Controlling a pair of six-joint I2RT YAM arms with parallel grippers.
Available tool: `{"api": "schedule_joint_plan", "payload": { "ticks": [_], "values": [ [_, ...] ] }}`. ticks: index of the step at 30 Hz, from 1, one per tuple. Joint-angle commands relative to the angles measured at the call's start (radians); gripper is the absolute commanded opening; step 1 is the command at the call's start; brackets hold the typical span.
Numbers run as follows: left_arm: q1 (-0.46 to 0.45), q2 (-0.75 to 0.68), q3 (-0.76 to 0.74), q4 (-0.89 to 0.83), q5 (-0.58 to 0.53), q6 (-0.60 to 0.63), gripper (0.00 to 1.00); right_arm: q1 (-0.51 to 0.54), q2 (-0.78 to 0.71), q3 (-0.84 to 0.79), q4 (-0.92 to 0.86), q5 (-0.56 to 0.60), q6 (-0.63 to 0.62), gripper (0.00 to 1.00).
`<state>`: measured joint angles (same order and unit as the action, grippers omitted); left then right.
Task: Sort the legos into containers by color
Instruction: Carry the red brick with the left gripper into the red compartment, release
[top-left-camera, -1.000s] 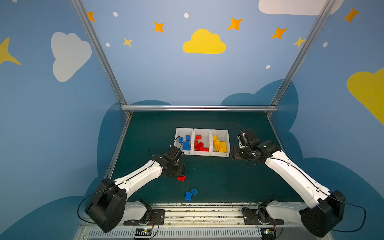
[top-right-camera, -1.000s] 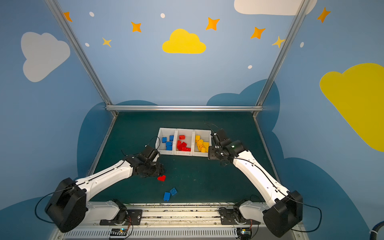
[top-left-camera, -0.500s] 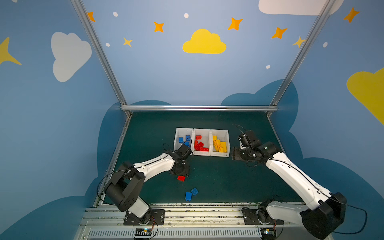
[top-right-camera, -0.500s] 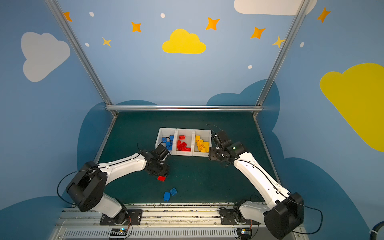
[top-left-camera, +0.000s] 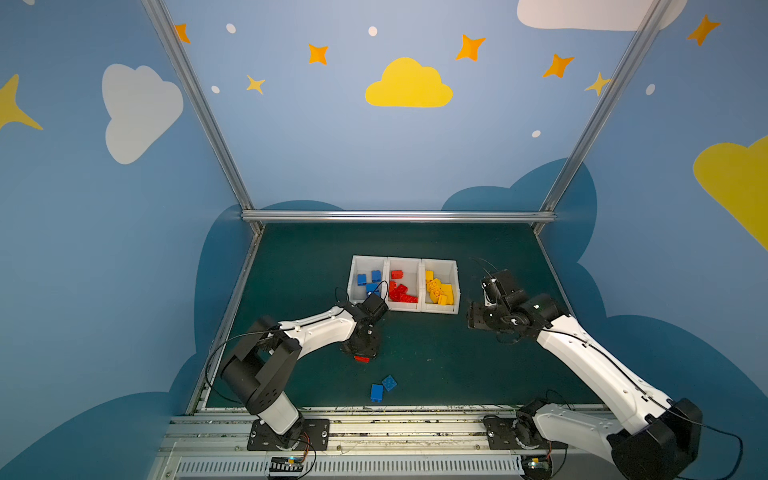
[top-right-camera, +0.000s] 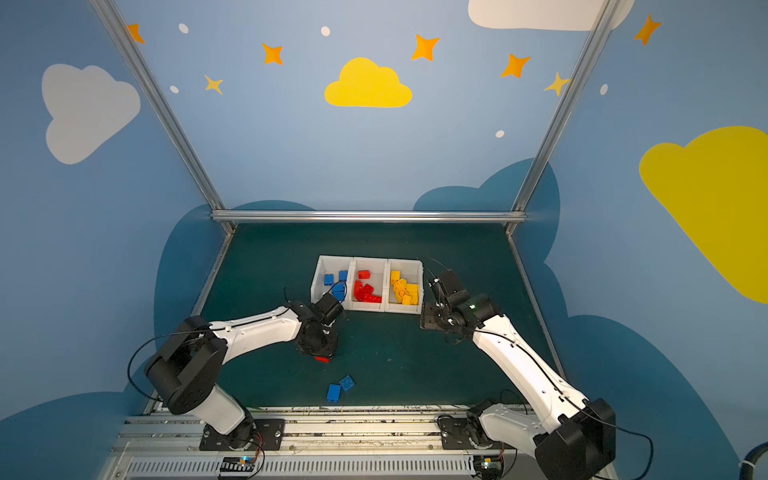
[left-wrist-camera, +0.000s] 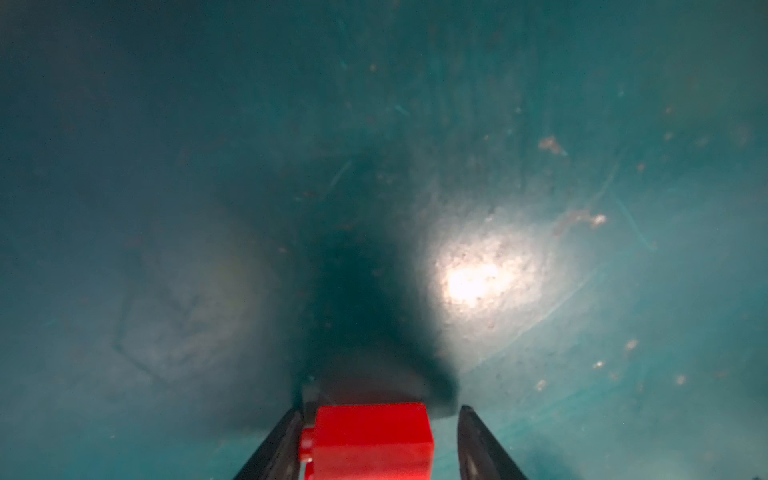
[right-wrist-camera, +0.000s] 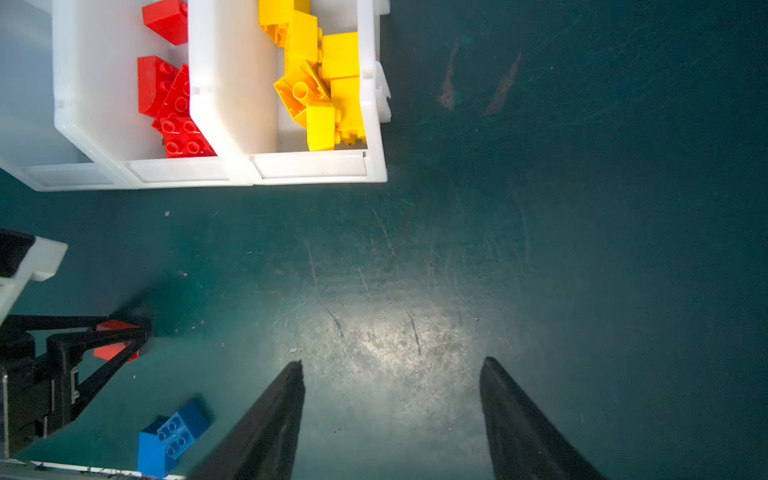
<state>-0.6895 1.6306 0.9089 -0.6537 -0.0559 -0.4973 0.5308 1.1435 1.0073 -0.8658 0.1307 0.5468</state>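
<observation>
Glossy plastic legos (right-wrist-camera: 320, 124), smooth plastic containers (right-wrist-camera: 232, 83), scratched matt table surface (right-wrist-camera: 415, 270).

place: robot lab cell, a closed data-collection booth
walls: blue painted wall panels (top-left-camera: 332, 158) on three sides, with a yellow cloud shape (top-left-camera: 408, 85) and orange star shapes (top-left-camera: 470, 47); same in both top views
frame: bare aluminium profile posts (top-left-camera: 199, 108) and a cross bar (top-left-camera: 395, 216) at the panel joints
worktop: dark green scuffed mat worktop (top-left-camera: 436, 365), scratches plain in the right wrist view
arms: white-and-black left robot arm (top-left-camera: 320, 328) and matching right robot arm (top-left-camera: 582, 353), bolted to a silver metal rail (top-left-camera: 374, 428) at the front edge
electronics: small exposed circuit board (top-left-camera: 286, 461) and loose black cables by the rail
props: three joined white plastic bins (top-left-camera: 405, 306) holding red, blue and yellow plastic studded bricks (top-left-camera: 401, 291)
</observation>
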Motion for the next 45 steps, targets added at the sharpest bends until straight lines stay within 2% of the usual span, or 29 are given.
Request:
{"api": "schedule_joint_plan", "payload": {
  "ticks": [1,12,22,29,35,38,45],
  "values": [
    [-0.011,0.026,0.025,-0.029,-0.007,0.003,0.57,-0.004,-0.027,-0.006,-0.009,0.000,0.015,0.67],
    [-0.028,0.041,0.036,-0.034,-0.004,0.000,0.45,-0.005,-0.065,-0.036,-0.016,0.007,0.026,0.65],
    [-0.030,0.017,0.127,-0.048,0.018,0.016,0.43,-0.008,-0.103,-0.056,-0.018,0.026,0.024,0.64],
    [-0.014,0.104,0.398,-0.091,0.024,0.085,0.43,-0.013,-0.094,-0.041,-0.012,0.019,0.003,0.64],
    [0.040,0.326,0.752,-0.170,0.028,0.177,0.43,-0.028,-0.063,-0.020,-0.003,0.006,-0.027,0.64],
    [0.078,0.447,0.911,-0.201,0.063,0.195,0.43,-0.039,-0.040,-0.015,0.009,-0.014,-0.034,0.64],
    [0.135,0.639,1.157,-0.236,0.110,0.190,0.45,-0.062,0.050,0.022,0.015,-0.039,-0.067,0.64]
  ]
}}
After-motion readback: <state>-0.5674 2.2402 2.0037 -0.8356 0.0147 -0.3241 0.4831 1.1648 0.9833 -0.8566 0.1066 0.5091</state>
